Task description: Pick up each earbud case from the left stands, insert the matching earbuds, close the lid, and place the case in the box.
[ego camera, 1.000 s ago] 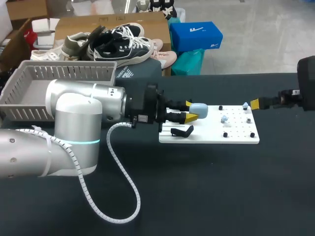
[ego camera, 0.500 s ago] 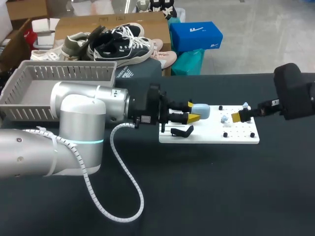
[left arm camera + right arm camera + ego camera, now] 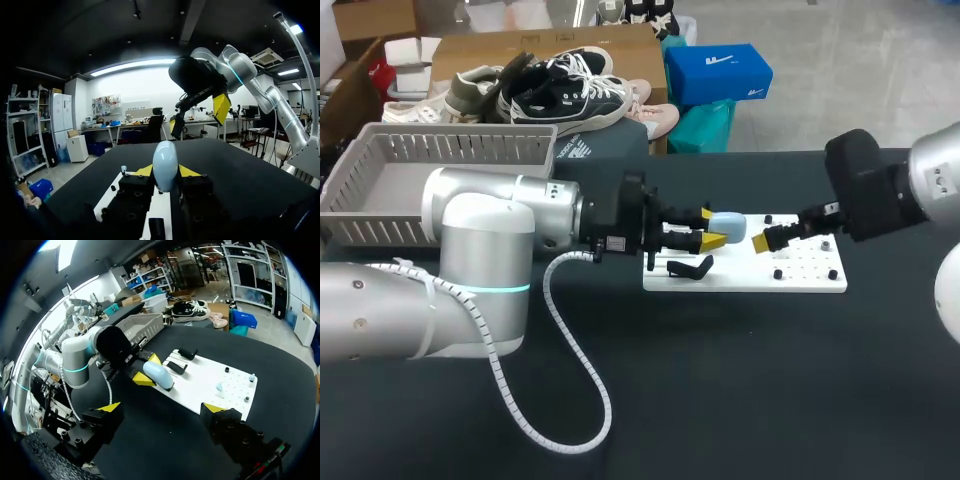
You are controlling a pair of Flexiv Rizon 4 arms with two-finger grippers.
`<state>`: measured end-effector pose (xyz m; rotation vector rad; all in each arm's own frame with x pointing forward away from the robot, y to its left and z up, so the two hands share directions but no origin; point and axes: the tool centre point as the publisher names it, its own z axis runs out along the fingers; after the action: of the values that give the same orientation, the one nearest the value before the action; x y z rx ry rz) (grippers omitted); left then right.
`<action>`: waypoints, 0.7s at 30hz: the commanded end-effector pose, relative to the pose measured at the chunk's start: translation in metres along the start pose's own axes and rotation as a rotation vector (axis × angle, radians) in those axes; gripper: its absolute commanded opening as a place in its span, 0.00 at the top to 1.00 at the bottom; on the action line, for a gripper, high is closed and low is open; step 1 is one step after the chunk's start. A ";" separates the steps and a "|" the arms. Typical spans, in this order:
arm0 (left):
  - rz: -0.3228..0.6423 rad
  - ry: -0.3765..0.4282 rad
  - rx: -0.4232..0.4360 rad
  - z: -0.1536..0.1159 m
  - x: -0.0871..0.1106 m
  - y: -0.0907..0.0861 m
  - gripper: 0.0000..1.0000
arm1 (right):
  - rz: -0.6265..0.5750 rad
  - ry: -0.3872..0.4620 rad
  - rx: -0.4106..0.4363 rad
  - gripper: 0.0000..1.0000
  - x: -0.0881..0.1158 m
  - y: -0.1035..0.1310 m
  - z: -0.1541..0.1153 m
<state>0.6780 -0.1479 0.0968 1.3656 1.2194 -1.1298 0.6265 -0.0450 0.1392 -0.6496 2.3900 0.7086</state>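
the left gripper (image 3: 709,228) is pinching a pale blue earbud case (image 3: 727,225) between its yellow tips, holding it over the left end of the white board (image 3: 740,278). in the left wrist view the case sticks out ahead from between both fingers (image 3: 187,171), which touch it from two sides. a black stand (image 3: 690,267) lies on the board just beside that gripper. the right gripper (image 3: 162,407) has its fingers spread wide with nothing between them. it hangs over the middle of the board, near the case but apart from it. two small pale earbuds (image 3: 219,386) lie on the board among black pegs. a grey basket (image 3: 440,180) sits at the table's left, behind the left arm.
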 end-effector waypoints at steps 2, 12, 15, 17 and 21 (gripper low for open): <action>0.001 -0.001 -0.005 0.000 0.000 -0.001 1.00 | 0.001 0.040 0.010 0.00 -0.010 -0.005 0.021; 0.001 -0.001 -0.005 0.000 0.000 -0.001 1.00 | 0.011 0.073 0.000 0.00 -0.015 -0.008 0.036; 0.001 -0.001 -0.005 0.000 0.000 -0.001 1.00 | 0.017 0.081 0.001 0.00 -0.016 -0.011 0.040; 0.001 -0.001 -0.005 0.000 0.000 -0.001 1.00 | 0.018 0.085 0.003 0.00 -0.016 -0.011 0.041; 0.001 -0.001 -0.005 0.000 0.000 -0.001 1.00 | 0.019 0.090 0.007 0.00 -0.017 -0.012 0.044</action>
<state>0.6780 -0.1481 0.0968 1.3655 1.2199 -1.1292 0.6578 -0.0256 0.1158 -0.6707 2.4761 0.6953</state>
